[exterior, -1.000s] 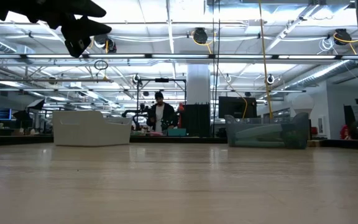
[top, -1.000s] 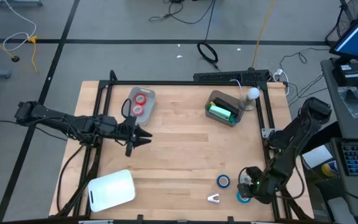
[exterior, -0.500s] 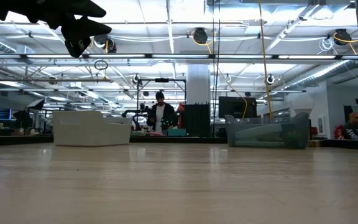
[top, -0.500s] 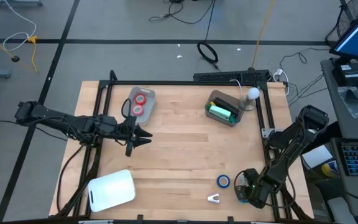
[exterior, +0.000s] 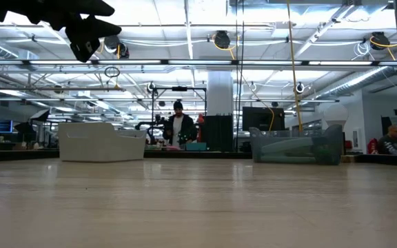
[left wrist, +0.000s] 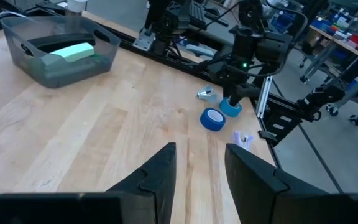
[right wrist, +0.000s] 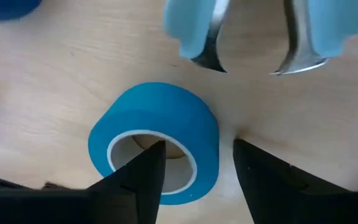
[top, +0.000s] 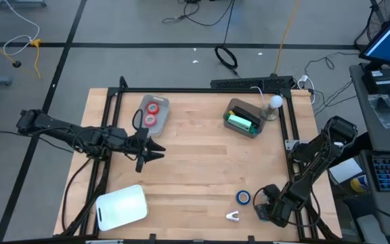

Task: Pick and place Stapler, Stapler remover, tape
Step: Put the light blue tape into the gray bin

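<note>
Looking down from above, the left gripper [top: 152, 150] hangs over the counter [top: 202, 163], well to the left of the stapler bin [top: 230, 108], which holds a green stapler [top: 241, 123]. Level with that bin and far to its left, a grey tray [top: 161, 103] carries two red tape rolls [top: 152, 113]. The right gripper [top: 266, 211] is down at the counter's front edge, well in front of the stapler bin. One blue tape roll [top: 243, 197] lies just beside it, and a small stapler remover [top: 233, 216] lies a little nearer the edge. A white bin [top: 122, 207] sits at the front left corner, far from the stapler bin.

At counter height, the left gripper [exterior: 81, 31] shows dark and high above the boards. The stapler bin [exterior: 296, 146] stands far across, with a pale bin [exterior: 102, 141] well to its left. People are in the room behind.

The left wrist view shows its jaws a narrow gap apart with nothing between them. The stapler bin [left wrist: 58, 62] lies ahead, and far from it are both blue rolls, with the right gripper [left wrist: 235, 93] directly over the second blue tape roll [left wrist: 231, 109].

The right wrist view shows its jaws part open, astride the right-hand wall of the second blue tape roll [right wrist: 160, 118]. I cannot tell whether they touch it. The stapler remover [right wrist: 188, 28] lies just beyond.
</note>
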Controlling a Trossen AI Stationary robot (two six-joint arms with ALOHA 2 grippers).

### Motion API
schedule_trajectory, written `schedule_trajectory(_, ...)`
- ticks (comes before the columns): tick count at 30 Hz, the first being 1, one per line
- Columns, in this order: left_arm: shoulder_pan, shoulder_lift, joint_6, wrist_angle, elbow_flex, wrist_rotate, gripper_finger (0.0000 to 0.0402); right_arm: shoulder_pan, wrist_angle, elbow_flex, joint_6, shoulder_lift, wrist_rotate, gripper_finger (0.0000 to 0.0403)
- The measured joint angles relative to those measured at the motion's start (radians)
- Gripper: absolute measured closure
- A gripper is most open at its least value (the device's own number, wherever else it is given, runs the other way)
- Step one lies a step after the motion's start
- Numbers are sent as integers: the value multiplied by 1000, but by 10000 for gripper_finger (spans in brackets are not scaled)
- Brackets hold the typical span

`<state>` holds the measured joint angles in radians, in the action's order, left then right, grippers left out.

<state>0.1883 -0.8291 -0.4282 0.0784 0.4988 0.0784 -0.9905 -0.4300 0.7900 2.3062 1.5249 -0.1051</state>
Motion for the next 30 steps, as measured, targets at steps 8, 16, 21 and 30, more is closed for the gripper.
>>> schedule_trajectory(8, 4, 0, -1, 0, 0, 0, 265, 0, 4, -8, 31, -1, -7, 288)
schedule_trajectory(16, 4, 0, -27, 0, 0, 0, 265, 0, 122, -9, -29, 0, -54, 369)
schedule_trajectory(21, 4, 0, -76, 2, 0, 0, 266, 5, 276, -9, -39, -27, -21, 369)
schedule_trajectory(30, 4, -2, -151, 2, 0, 1, 265, 135, 382, -9, -222, -178, 394, 368)
